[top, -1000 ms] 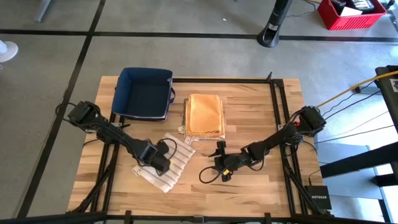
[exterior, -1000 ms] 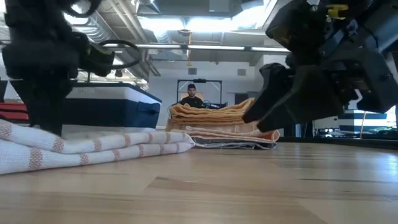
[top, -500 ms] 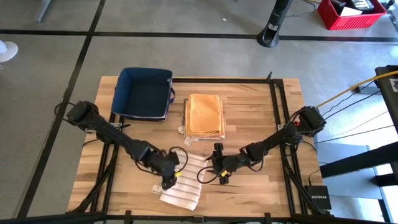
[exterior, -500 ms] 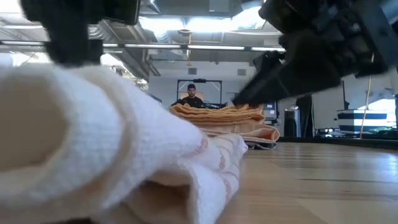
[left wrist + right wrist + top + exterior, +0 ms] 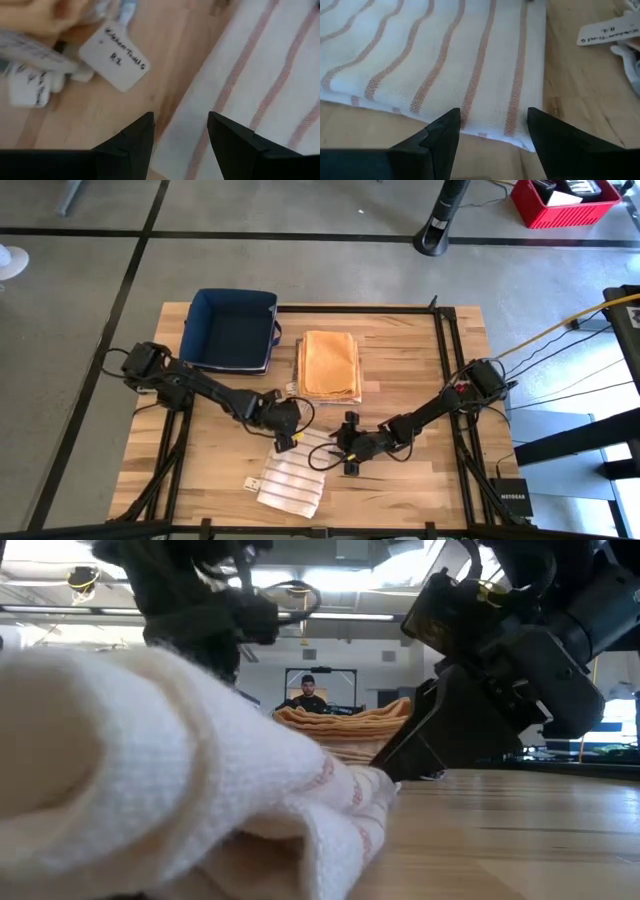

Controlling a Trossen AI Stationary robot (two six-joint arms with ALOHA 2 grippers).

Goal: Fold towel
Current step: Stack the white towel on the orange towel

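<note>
A white towel with thin red stripes [image 5: 291,477] lies flat as a narrow rectangle near the table's front edge; it fills the foreground of the low view [image 5: 150,770]. My left gripper [image 5: 289,440] stands open over the towel's far left corner, its fingers either side of the towel's edge [image 5: 200,115] in the left wrist view. My right gripper [image 5: 346,459] stands open at the towel's far right corner, above its striped edge [image 5: 490,100]. I see nothing between either pair of fingers.
A stack of folded orange towels [image 5: 330,366] lies just beyond the grippers, with white paper tags [image 5: 115,55] beside it. A dark blue bin [image 5: 232,330] stands at the far left. Bare wood lies to the towel's left and right.
The towel has gone from a slanting flat rectangle at the left toward the table's near edge and now lies as a straight narrow rectangle. My left gripper followed it, then drew back toward the far edge, rolling, to the towel's far left corner. My right gripper has sunk and rolled slightly.
</note>
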